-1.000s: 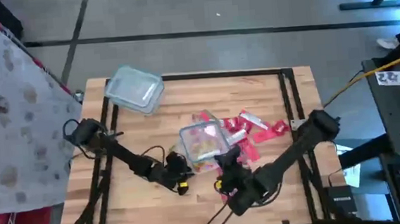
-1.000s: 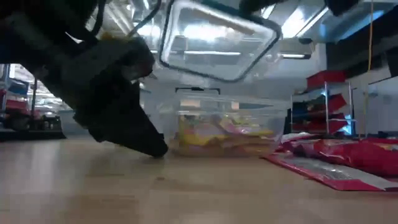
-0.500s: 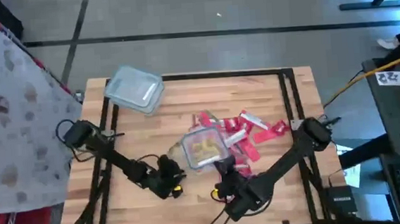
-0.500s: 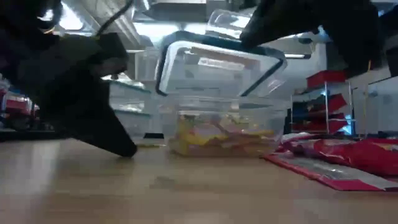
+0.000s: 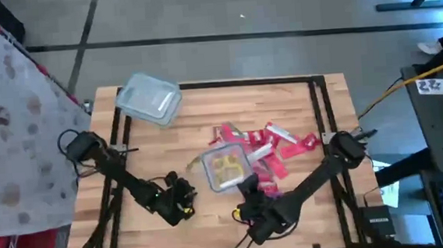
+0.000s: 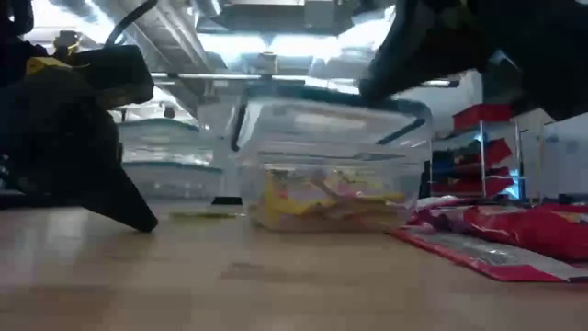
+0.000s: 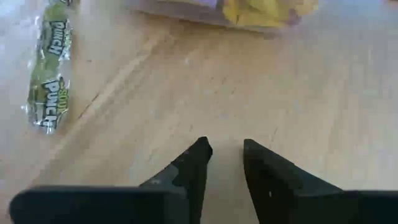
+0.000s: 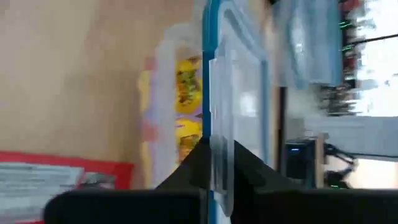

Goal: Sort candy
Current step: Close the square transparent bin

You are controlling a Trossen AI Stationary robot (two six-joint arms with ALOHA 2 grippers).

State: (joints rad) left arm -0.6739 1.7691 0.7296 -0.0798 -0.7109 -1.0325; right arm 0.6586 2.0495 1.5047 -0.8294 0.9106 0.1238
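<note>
A clear tub [image 5: 225, 169] with yellow candy [image 6: 312, 198] inside stands mid-table. Its clear, blue-rimmed lid [image 6: 331, 115] lies about level over the tub's top, with my right gripper [image 8: 219, 149] shut on it from the near side. My left gripper [image 7: 225, 149] stands open on the tub's left, its fingertips low over bare wood with nothing between them. A single green-yellow wrapped sweet [image 7: 48, 74] lies on the wood ahead of it. Red candy packets [image 5: 278, 145] lie flat on the table to the right of the tub. My right gripper pinches the lid's near edge [image 8: 221, 134] between its two fingers, one finger above the lid and one below. The fingers come from the table's near side, slanting down. The lid sits about level on top of the tub.
A second clear tub with a lid on [image 5: 151, 98] stands at the far left corner. Red packets [image 6: 514, 234] spread over the wood right of the tub. Black frame rails [image 5: 320, 109] run along the table's sides. Bare wood lies left of and in front of the tub.
My right gripper has gone down with the lid, which was raised and tilted above the tub and now lies about level on it. My left gripper has drawn away from the tub toward the table's left edge.
</note>
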